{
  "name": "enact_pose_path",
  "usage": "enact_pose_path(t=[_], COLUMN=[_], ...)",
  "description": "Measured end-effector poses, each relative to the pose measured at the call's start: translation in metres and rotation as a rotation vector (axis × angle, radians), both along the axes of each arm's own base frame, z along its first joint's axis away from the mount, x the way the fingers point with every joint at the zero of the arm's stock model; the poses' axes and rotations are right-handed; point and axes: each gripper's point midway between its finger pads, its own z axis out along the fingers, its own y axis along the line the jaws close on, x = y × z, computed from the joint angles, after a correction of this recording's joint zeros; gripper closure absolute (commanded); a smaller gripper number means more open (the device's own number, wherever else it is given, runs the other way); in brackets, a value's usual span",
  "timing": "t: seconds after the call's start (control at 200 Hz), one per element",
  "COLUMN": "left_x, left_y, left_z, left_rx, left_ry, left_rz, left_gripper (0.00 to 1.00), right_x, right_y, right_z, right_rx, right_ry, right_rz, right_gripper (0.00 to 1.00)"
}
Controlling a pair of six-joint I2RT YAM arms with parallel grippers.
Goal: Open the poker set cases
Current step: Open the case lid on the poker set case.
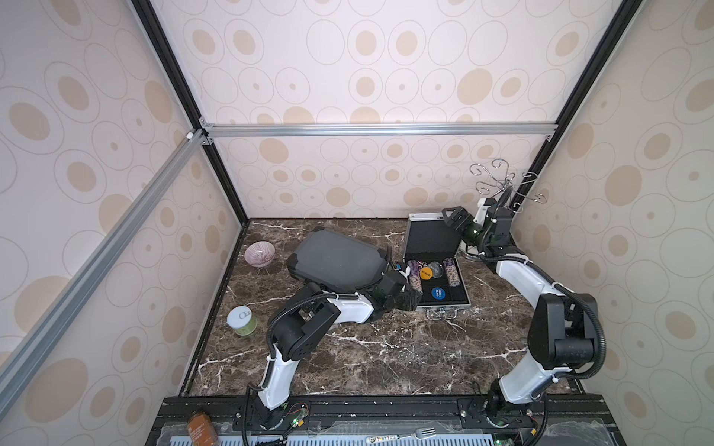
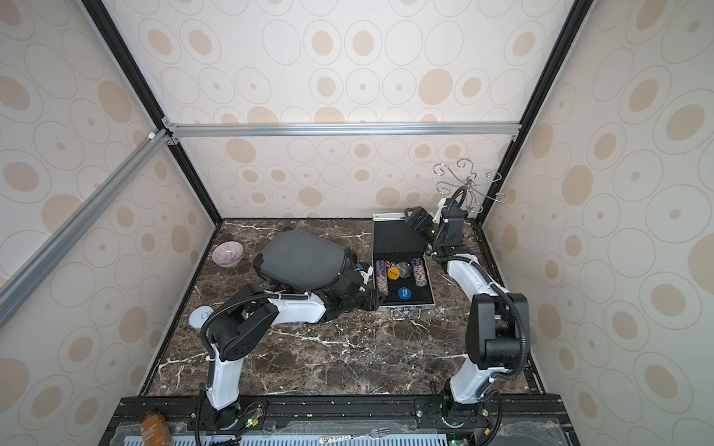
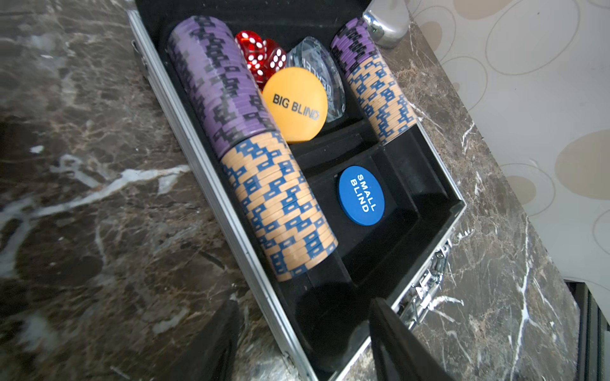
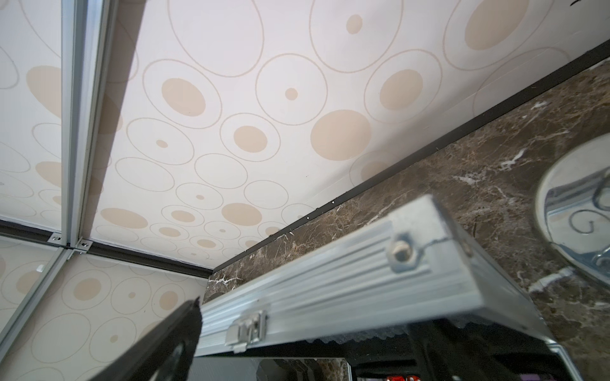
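Note:
The silver poker set case [image 1: 465, 298] [image 2: 430, 297] lies open at back right, its lid [image 1: 430, 235] upright. Chips [image 3: 280, 204], red dice [image 3: 260, 56] and blind buttons [image 3: 361, 194] fill its tray [image 3: 425, 198]. My left gripper [image 1: 409, 297] [image 3: 302, 301] is open at the tray's front left corner, fingers straddling the side rim [image 3: 231, 224]. My right gripper [image 1: 454, 218] [image 4: 307, 316] is open at the lid's top edge [image 4: 330, 280]; only one finger [image 4: 178, 333] shows clearly. The dark grey case [image 1: 336, 260] [image 2: 303, 256] lies closed at centre left.
A pink bowl [image 1: 259, 253] sits at back left and a white-lidded green jar [image 1: 242, 320] near the left wall. A chrome wire rack [image 1: 502, 185] stands in the back right corner, its base [image 4: 577, 211] beside the lid. A brown bottle [image 1: 201, 426] and fork [image 1: 423, 432] lie on the front rail.

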Motion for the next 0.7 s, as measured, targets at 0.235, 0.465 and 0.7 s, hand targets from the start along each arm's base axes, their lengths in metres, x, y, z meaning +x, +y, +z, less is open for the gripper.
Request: enact_pose_path(t=[0.235,0.465,0.7], left_x=[-0.001,0.000,0.000], left_y=[0.001,0.002,0.004], left_z=[0.002,0.012,0.017], left_rx=[-0.003,-0.018,-0.035], left_ry=[0.001,-0.011,-0.028], left_rz=[0.005,0.013,0.020], left_gripper=[0.29,0.24,0.20], right_x=[-0.011,-0.028,-0.060], right_y=[-0.002,-0.003,-0.005], right_z=[0.007,0.005,0.005], right_rx=[-0.009,-0.028,-0.082], right_ry=[0.003,0.009,-0.012], right_rz=[-0.008,-0.006,0.004], right_gripper=[0.01,0.00,0.00])
